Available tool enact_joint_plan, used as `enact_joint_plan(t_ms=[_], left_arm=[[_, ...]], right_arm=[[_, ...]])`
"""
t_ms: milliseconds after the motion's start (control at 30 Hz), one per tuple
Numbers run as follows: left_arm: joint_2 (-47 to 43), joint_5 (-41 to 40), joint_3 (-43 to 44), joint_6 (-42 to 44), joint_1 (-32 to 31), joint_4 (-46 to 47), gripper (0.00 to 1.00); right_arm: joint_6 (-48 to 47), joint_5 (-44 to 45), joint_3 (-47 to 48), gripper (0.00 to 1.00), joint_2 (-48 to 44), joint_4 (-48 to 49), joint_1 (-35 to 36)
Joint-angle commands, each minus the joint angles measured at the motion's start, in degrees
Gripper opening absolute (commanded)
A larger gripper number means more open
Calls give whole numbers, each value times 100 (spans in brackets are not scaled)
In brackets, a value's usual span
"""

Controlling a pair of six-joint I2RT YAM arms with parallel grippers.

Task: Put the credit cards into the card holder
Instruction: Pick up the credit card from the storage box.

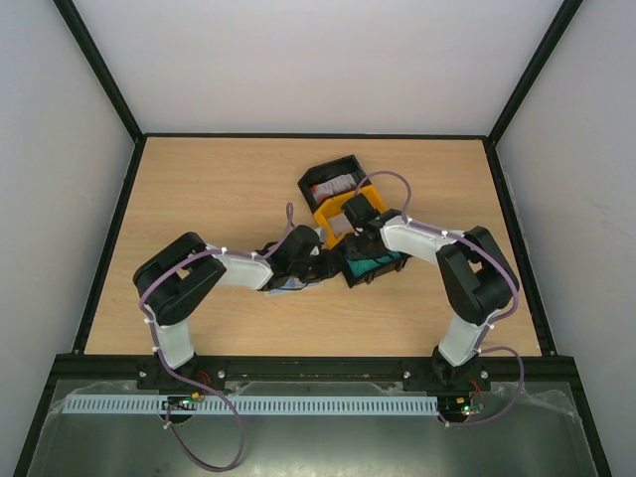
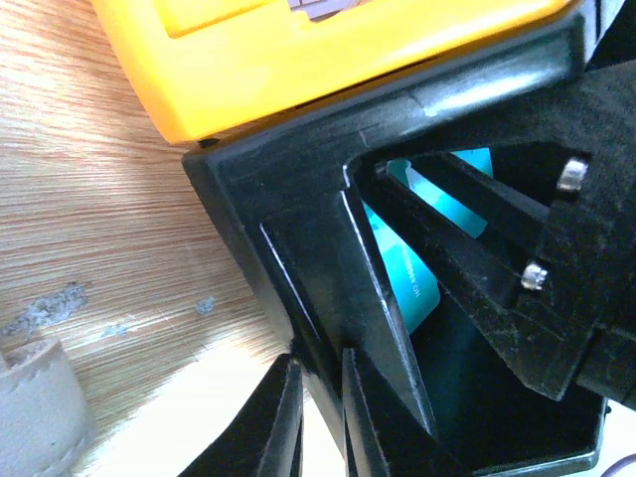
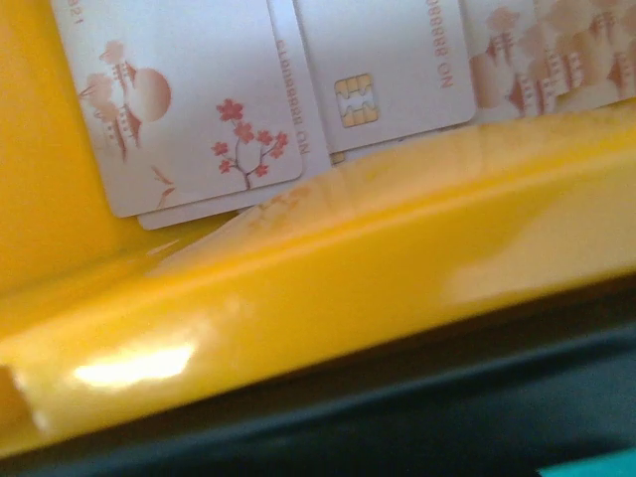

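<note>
Little looked done: red-and-white cards (image 3: 189, 109) and teal cards (image 2: 412, 283) lay in the tray (image 2: 278, 219), and the card holder (image 2: 35, 402) lay on the surface at lower left. The left gripper (image 1: 303, 263) had its jaws nearly together, grip unclear; the right gripper (image 1: 356, 214) hid its jaws.

tray (image 3: 298, 328) — glossy yellow plastic | table (image 2: 79, 199) — matt wood grain | cards (image 3: 189, 99) smooth

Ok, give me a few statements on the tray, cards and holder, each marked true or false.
1. Teal cards sit in a black compartment. True.
2. The yellow compartment is empty. False: white cards with red blossoms lie in it.
3. One white card shows a chip. True.
4. The holder lies inside the tray. False: it is outside the tray.
</note>
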Motion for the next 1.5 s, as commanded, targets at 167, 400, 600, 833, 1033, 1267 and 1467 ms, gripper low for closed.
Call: enact_joint_plan(t_ms=[167,400,600,833,1033,1267,1467], left_arm=[[178,-20,162,293,-25,-472,13],[166,7,156,368,-22,-537,13],[142,42,134,480,-18,-530,13],[46,91,80,355,-14,-375,13],[-40,26,17,217,-26,-269,13],[-46,-1,-46,56,-32,12,13],[72,-101,-138,-308,-65,513,13]], right_arm=[[117,-1100,30,25,-340,-95,17],[180,-1515,-101,9,-657,40,20],[96,-1837,-276,6,-689,112,20],[-20,-1665,-301,10,-694,-76,16],[-56,-1393,-256,19,-746,-112,17],[-24,-1146,-258,32,-1016,-42,18],[-35,-717,-292,33,-876,-135,60]])
